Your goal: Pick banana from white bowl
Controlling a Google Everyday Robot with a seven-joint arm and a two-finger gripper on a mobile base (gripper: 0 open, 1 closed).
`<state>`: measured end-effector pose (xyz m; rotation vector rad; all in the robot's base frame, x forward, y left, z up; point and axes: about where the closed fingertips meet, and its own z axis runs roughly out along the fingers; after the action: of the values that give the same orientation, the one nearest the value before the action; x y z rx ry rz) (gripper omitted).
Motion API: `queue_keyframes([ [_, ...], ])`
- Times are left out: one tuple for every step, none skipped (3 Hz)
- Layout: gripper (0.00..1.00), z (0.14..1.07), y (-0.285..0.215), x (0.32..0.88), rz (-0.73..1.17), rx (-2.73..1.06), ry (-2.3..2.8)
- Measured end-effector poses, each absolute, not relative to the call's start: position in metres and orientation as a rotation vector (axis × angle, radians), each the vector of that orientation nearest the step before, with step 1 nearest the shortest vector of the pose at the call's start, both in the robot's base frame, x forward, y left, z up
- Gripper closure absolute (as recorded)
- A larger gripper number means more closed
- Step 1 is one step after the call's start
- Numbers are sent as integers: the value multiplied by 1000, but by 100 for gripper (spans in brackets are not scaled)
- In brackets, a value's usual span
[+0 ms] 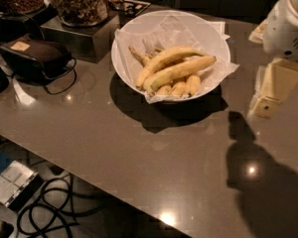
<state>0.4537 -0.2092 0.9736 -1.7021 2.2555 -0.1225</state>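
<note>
- Camera view: the gripper [270, 90] hangs over the table [114, 152] at the right edge, well right of the bowl [216, 36]; wide or narrow, I cannot tell.
- The banana [181, 69] lies in the bowl, across shorter ones.
- Snack jars [79, 4] stand far left.

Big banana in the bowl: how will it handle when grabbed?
Banana probably stiff but bruisable; curved, so it may twist in a grip. It rests on short bananas, likely nudging them. Loose paper underneath could slide. Hand hangs right of the bowl.
</note>
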Motion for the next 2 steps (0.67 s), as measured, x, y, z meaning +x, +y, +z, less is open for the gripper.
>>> queue_keyframes([
  [0, 967, -197, 479, -128, -1731, 2262],
  [0, 959, -183, 501, -107, -1791, 2250],
])
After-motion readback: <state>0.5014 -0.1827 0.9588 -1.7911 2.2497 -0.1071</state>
